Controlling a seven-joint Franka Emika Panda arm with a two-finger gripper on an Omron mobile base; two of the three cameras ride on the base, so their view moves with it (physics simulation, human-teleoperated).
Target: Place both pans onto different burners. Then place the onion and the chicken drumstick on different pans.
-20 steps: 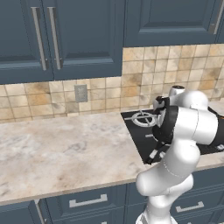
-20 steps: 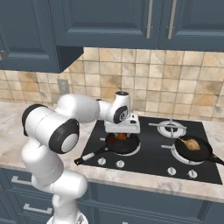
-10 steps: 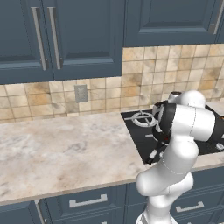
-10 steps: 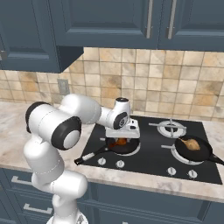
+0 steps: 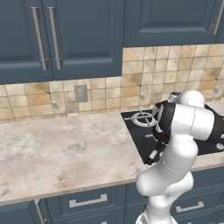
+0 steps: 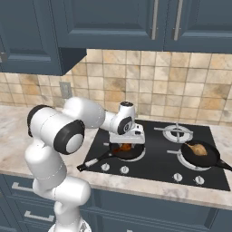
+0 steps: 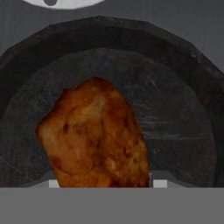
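The drumstick [image 7: 96, 135] lies directly under the tool [image 6: 128, 143], over the near-left pan [image 6: 128, 152], and fills the space between the tool's tips. The jaws stand about half spread; whether they clamp the meat or have let it go cannot be told. Judgement: confirm the meat rests on the pan floor, release fully, then lift straight up. The arm reaches forward, wrist bent down. To the tool's right, the onion [image 6: 198, 148] sits in the second pan [image 6: 214, 158].

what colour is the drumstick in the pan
Reddish-brown with orange patches; the chicken drumstick shows best in the hand view.
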